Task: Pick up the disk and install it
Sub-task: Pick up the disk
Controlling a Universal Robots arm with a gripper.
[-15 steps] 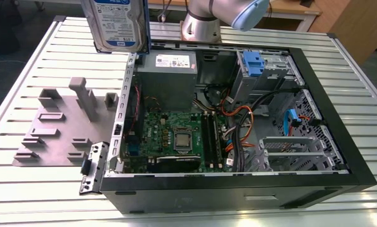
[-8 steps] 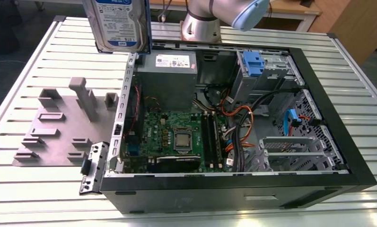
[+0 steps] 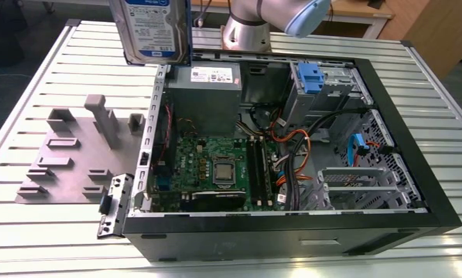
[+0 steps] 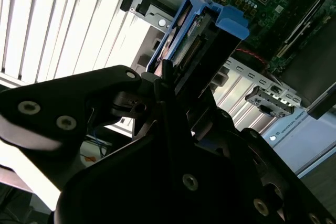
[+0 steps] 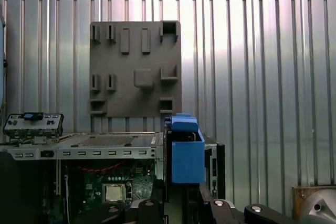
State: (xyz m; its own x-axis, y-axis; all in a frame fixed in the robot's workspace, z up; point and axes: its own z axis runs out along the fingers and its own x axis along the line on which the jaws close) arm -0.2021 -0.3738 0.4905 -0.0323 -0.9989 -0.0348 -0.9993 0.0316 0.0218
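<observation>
Flat silver, blue-framed disk (image 3: 149,29) held over a ribbed metal table (image 3: 29,87)

An open black computer case (image 3: 293,237) and a grey moulded fixture plate (image 3: 68,168) are carried by the table, with wooden furniture (image 3: 439,29) seen beyond its edge. The disk, labelled white and blue, is gripped upright by the closed black hand (image 4: 184,95) above the case's wall nearest the plate.
</observation>
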